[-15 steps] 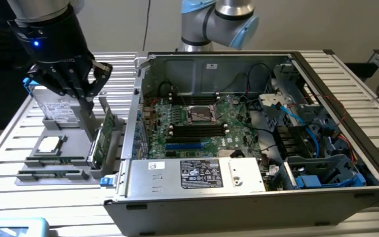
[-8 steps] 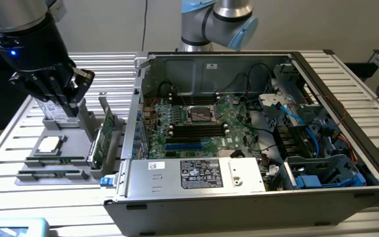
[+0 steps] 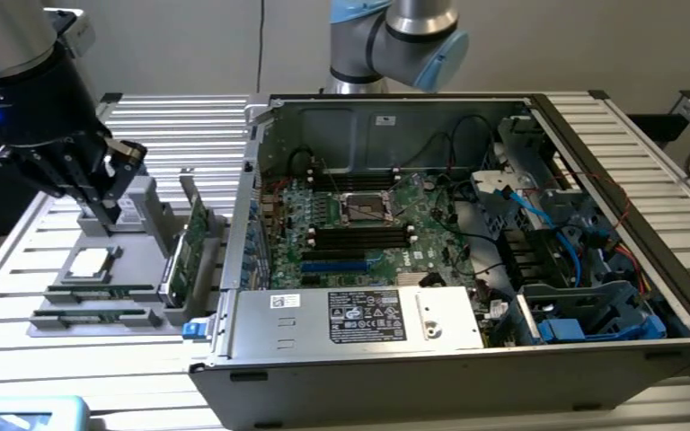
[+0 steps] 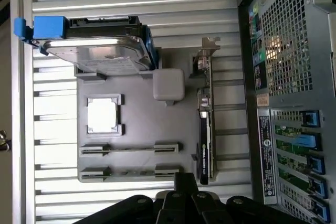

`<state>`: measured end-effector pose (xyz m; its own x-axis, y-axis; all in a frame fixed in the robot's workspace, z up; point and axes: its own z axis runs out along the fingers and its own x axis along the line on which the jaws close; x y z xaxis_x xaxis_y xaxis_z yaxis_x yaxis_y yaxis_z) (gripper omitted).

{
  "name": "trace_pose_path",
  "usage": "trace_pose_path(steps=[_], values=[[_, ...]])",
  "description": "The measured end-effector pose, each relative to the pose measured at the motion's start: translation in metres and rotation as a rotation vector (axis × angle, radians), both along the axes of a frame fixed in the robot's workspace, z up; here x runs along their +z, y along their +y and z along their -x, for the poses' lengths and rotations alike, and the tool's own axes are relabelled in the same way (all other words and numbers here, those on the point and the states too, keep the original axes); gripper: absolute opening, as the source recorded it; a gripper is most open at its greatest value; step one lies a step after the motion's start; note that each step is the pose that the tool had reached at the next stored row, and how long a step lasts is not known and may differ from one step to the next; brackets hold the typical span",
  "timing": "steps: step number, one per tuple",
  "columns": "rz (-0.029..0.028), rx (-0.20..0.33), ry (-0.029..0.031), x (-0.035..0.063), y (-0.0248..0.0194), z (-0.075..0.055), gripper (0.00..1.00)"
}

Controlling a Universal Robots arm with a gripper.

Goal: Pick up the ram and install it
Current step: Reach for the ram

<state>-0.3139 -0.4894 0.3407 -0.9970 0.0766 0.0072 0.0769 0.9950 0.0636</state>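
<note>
The ram (image 3: 101,292) is a thin green stick standing on edge in a bracket of the grey fixture tray (image 3: 51,328), at the exterior view's left. In the wrist view the ram (image 4: 131,149) reads as a narrow line between two grey clips. A second like strip (image 3: 93,316) lies in the bracket beside it. My gripper (image 3: 105,214) hangs over the far part of the tray, apart from the ram, shut with nothing in it. Its dark fingers (image 4: 184,195) show in the wrist view. The motherboard's black memory slots (image 3: 359,235) lie inside the open computer case (image 3: 321,377).
The tray also carries a processor chip (image 4: 102,115), a hard drive with blue tabs (image 4: 100,51) and an upright green expansion card (image 3: 184,251) close to the case wall. Cables and drive cages (image 3: 585,314) crowd the case's right side. A slatted metal table (image 3: 165,112) lies beneath.
</note>
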Motion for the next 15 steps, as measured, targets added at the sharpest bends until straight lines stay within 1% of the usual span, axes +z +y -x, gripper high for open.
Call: trace_pose_path(steps=[3,6,11,15], values=[[-0.0001,0.0,0.0,-0.0045,-0.0001,0.011,0.11],[0.0,0.0,0.0001,-0.007,-0.0004,0.02,0.11],[0.0,0.0,0.0002,-0.0097,-0.0029,0.029,0.11],[-0.0001,0.0,0.0001,-0.012,-0.0034,0.035,0.11]])
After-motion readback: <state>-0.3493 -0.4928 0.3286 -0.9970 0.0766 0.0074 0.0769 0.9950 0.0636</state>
